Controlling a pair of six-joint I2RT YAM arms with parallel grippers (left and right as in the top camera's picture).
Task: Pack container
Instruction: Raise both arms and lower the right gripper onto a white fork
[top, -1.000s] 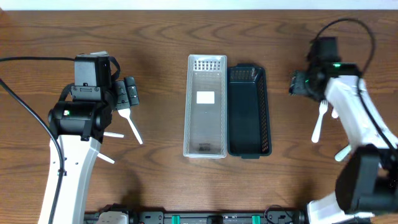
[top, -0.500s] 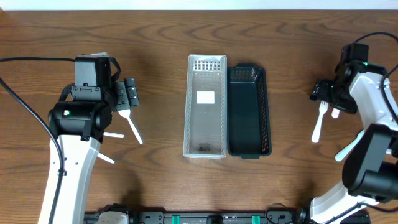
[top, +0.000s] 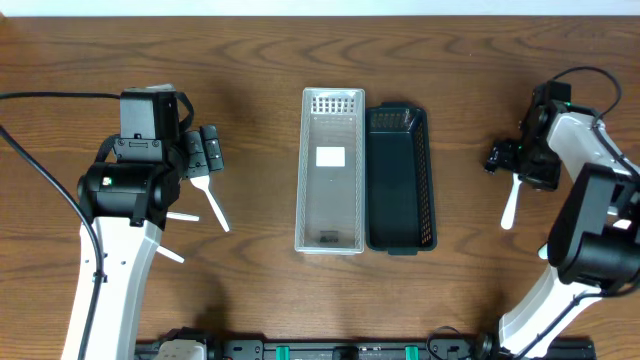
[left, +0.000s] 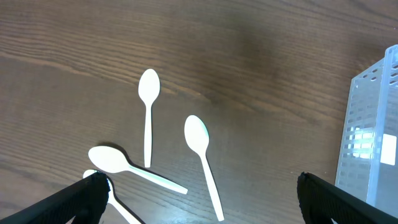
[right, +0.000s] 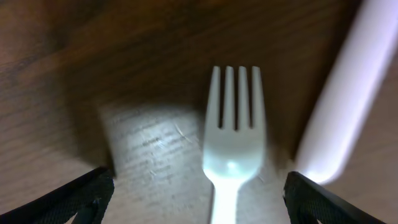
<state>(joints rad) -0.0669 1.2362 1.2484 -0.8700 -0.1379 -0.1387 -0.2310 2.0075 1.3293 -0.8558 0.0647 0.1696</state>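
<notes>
A clear plastic container (top: 331, 170) and a black basket container (top: 400, 180) stand side by side at the table's middle. Several white plastic spoons (top: 210, 205) lie at the left, and show in the left wrist view (left: 148, 112). My left gripper (top: 208, 150) hangs open and empty above them (left: 199, 202). A white plastic fork (top: 511, 205) lies at the right. My right gripper (top: 512, 160) is low over its head, open, with the fork (right: 233, 149) between the fingers (right: 199, 199) and not gripped.
Another white utensil (right: 348, 106) lies just right of the fork. One more white piece (top: 550, 248) lies nearer the front right. The clear container's end wall (left: 373, 137) shows at the left wrist view's right edge.
My right arm has come down over the fork's head. The left arm and spoons have not moved.
</notes>
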